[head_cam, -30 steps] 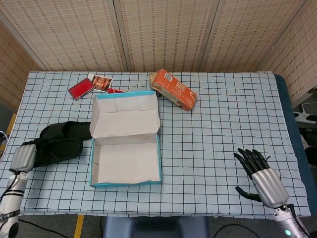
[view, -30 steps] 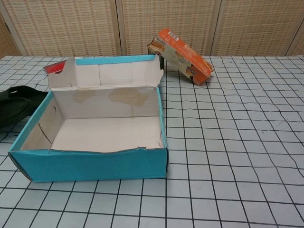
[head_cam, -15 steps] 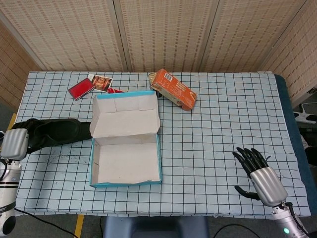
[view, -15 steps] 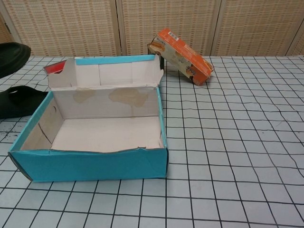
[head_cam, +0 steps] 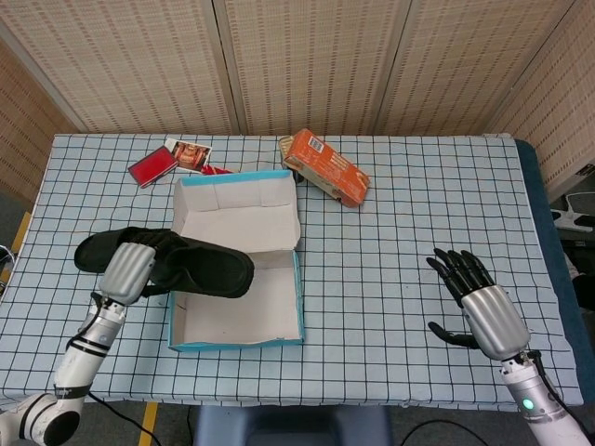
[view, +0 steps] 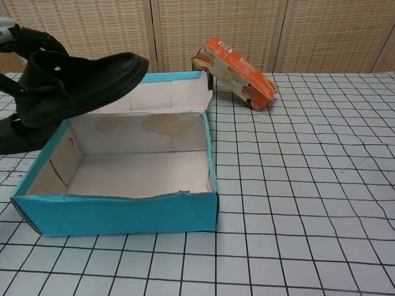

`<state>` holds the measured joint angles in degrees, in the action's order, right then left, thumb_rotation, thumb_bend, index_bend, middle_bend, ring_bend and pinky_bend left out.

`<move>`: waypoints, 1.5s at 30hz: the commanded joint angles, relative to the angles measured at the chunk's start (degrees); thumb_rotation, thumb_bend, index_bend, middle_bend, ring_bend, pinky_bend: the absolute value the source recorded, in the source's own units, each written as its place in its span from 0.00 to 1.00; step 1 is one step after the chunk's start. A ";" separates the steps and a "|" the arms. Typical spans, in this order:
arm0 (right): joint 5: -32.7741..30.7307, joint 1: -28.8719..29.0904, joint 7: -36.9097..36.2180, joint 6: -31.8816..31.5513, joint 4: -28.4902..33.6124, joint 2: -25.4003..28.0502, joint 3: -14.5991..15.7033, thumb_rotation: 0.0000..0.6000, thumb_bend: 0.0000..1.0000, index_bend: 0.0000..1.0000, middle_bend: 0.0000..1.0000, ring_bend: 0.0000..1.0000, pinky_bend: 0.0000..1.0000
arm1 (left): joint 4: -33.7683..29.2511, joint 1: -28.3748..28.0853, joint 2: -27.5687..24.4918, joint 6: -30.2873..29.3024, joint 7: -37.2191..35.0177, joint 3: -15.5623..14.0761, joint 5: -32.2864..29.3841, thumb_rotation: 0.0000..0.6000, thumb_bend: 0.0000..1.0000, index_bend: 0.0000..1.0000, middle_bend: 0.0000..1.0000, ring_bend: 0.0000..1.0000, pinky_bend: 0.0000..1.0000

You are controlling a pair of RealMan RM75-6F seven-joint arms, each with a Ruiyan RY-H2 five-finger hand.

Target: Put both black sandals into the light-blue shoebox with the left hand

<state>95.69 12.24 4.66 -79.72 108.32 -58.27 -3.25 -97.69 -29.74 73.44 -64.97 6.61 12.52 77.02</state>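
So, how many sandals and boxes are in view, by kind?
Sandals: 2, the held sandal in the left hand and the other sandal lying left of the shoebox
Shoebox: 1
Orange carton: 1
Total: 4

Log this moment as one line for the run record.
left hand: holds one sandal above shoebox | other sandal: on table, left of box | right hand: open, idle | box: empty
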 commanded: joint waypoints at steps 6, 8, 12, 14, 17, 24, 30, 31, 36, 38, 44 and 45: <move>0.78 -0.28 -0.57 -1.75 0.30 0.76 -0.26 0.90 0.12 0.00 0.00 0.00 0.00 | 0.66 -5.12 6.75 5.79 9.89 -0.22 -9.63 1.00 0.58 0.65 0.72 0.71 0.69; 0.67 -0.33 -0.72 -1.77 0.30 0.97 -0.20 0.90 0.12 0.00 0.00 0.00 0.00 | 0.33 -5.75 7.44 6.41 10.55 -0.27 -10.74 1.00 0.58 0.64 0.71 0.71 0.69; 0.22 -0.24 -1.40 -1.29 -0.10 1.20 0.03 0.90 0.12 0.00 0.00 0.00 0.00 | -0.64 -7.06 8.84 5.99 13.06 0.07 -12.23 1.00 0.57 0.64 0.71 0.71 0.69; 0.01 -0.18 -1.95 -1.04 -0.35 1.23 0.15 0.90 0.12 0.00 0.00 0.00 0.00 | -1.48 -7.46 9.20 4.85 14.18 0.54 -12.21 1.00 0.57 0.64 0.71 0.71 0.69; -0.07 -0.22 -2.62 -0.92 -1.08 1.18 0.41 0.90 0.12 0.00 0.00 0.00 0.00 | -3.19 -7.99 9.31 3.14 15.93 1.32 -12.30 1.00 0.57 0.64 0.71 0.71 0.69; -0.80 -0.14 -3.96 -0.48 -2.82 0.99 0.62 0.90 0.12 0.00 0.00 0.00 0.00 | -7.38 -8.53 8.63 2.04 14.82 2.97 -14.58 1.00 0.57 0.61 0.71 0.71 0.70; -1.05 0.01 -4.14 -0.24 -3.27 1.03 0.67 0.90 0.12 0.00 0.00 0.00 0.00 | -7.93 -10.23 8.17 5.55 14.61 2.39 -18.51 1.00 0.56 0.60 0.71 0.72 0.71; -1.09 0.04 -4.16 -0.16 -3.27 1.06 0.70 0.90 0.12 0.00 0.00 0.00 0.00 | -7.73 -10.50 8.26 5.79 14.67 2.36 -18.93 1.00 0.56 0.60 0.71 0.72 0.71; -1.43 0.08 -4.07 -0.05 -3.22 1.15 0.69 0.90 0.12 0.00 0.00 0.00 0.00 | -6.89 -11.65 8.96 6.13 15.88 1.90 -21.55 1.00 0.55 0.60 0.72 0.73 0.72; -1.59 0.09 -4.04 0.04 -3.22 1.17 0.71 0.90 0.12 0.00 0.00 0.00 0.00 | -7.04 -12.06 8.94 6.12 16.63 1.70 -22.42 1.00 0.55 0.60 0.72 0.74 0.73; -1.54 0.15 -3.99 0.22 -3.29 1.13 0.91 0.90 0.12 0.00 0.00 0.00 0.00 | -7.98 -12.70 9.07 4.56 18.15 1.39 -24.11 1.00 0.55 0.60 0.76 0.78 0.78; -1.56 0.16 -4.01 0.24 -3.31 1.14 0.92 0.90 0.12 0.00 0.00 0.00 0.00 | -8.08 -12.75 9.18 3.85 18.89 1.21 -24.44 1.00 0.55 0.60 0.77 0.78 0.78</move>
<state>94.13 12.40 0.64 -79.48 105.02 -57.13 -2.33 -105.60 -42.38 82.52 -60.51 24.89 13.93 52.85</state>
